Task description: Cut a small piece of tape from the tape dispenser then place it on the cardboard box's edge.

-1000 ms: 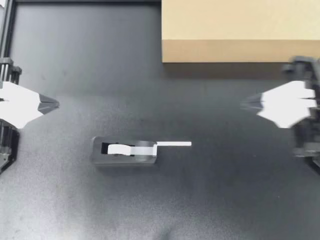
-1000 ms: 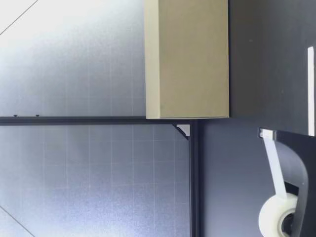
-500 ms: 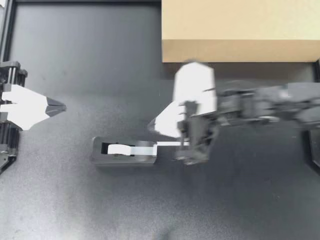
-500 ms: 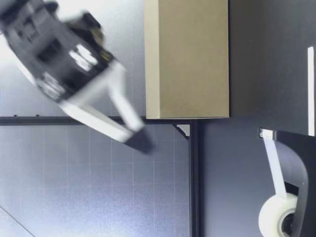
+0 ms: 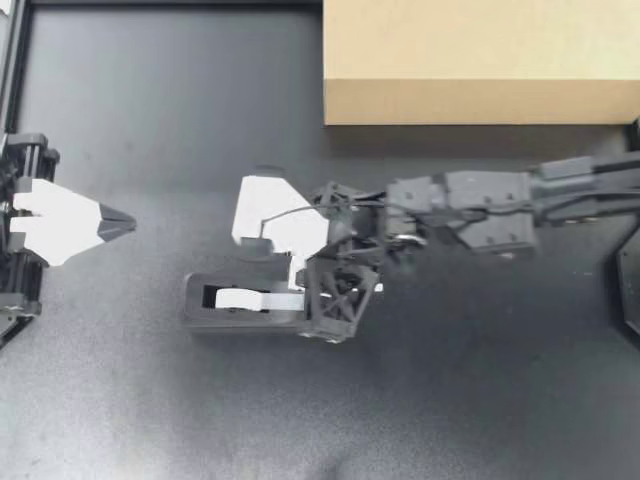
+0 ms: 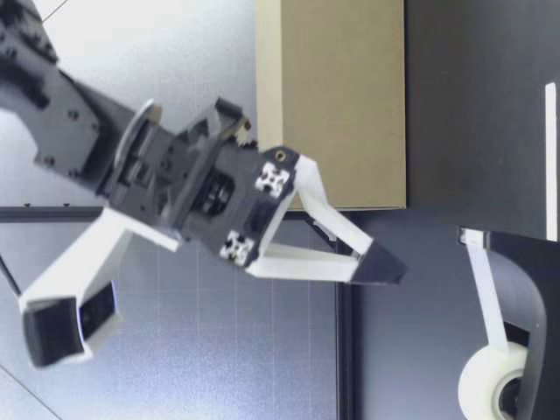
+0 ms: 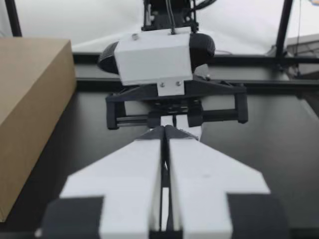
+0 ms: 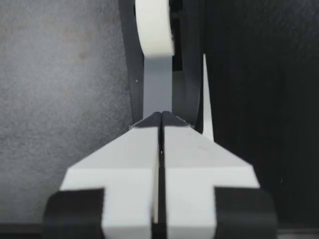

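My right end effector point(image 5: 303, 283) has reached across to the tape dispenser point(image 5: 240, 318), which sits on the surface point(image 5: 150, 120) left of centre in the lower half of the overhead frame. Its fingers are pressed together and hold nothing. The wrist camera shows the tips poised over the strip that leads from the tape roll point(image 8: 154, 25) toward the cutter. My left end effector point(image 5: 122, 222) waits at the left edge, likewise closed and empty, well apart from the dispenser. The cardboard box point(image 5: 480, 60) fills the upper right, well clear of both.

The tape should be feather-light, limp and sticky on one face. It will likely curl, fold on itself and cling to whichever finger touches the adhesive. The best hold seems to be the tape's end at the cutter. It should be pinched across its flat faces near the tip, which calls for opening the fingers first. The dispenser looks small enough to slide or tip under a pull, so bracing it may help.
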Controlling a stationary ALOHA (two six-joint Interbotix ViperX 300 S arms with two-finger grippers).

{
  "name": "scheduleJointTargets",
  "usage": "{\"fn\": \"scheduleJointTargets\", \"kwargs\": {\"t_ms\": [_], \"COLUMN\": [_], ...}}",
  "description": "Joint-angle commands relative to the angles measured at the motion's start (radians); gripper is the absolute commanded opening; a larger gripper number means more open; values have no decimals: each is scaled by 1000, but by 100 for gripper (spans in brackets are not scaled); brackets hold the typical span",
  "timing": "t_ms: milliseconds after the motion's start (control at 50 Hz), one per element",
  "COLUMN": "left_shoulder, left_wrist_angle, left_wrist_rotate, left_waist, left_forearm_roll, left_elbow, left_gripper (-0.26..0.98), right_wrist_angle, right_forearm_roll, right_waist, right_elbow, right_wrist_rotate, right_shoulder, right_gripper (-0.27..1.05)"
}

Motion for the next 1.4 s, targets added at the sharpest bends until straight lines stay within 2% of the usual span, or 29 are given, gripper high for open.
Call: {"fn": "scheduleJointTargets", "kwargs": {"t_ms": [0, 80, 280, 380, 520, 700, 960, 1380], "left_shoulder": [6, 6, 6, 6, 8, 15, 37, 44], "left_wrist_angle": [-9, -9, -8, -9, -9, -9, -8, -8], "left_wrist_rotate": [0, -2, -8, -8, -9, -9, -9, -9], "left_waist": [3, 3, 3, 2, 3, 3, 2, 2], "left_forearm_roll": [-2, -2, -2, -2, -2, -2, -2, -2], "left_elbow": [-9, -8, -8, -6, -8, -3, -2, -6], "left_gripper": [-12, -12, -12, -12, -12, -12, -12, -12], "right_wrist_angle": [46, 94, 255, 316, 380, 428, 511, 557], "right_forearm_roll": [48, 141, 466, 546, 551, 554, 681, 686], "right_waist": [-32, -61, -158, -204, -239, -258, -262, -272], "right_elbow": [-57, -83, -153, -187, -236, -281, -322, -324], "right_wrist_rotate": [-35, -123, -391, -440, -443, -454, -522, -511], "right_shoulder": [0, 18, 100, 141, 189, 241, 298, 341], "right_gripper": [-10, -10, -10, -7, 4, 33, 34, 35]}}
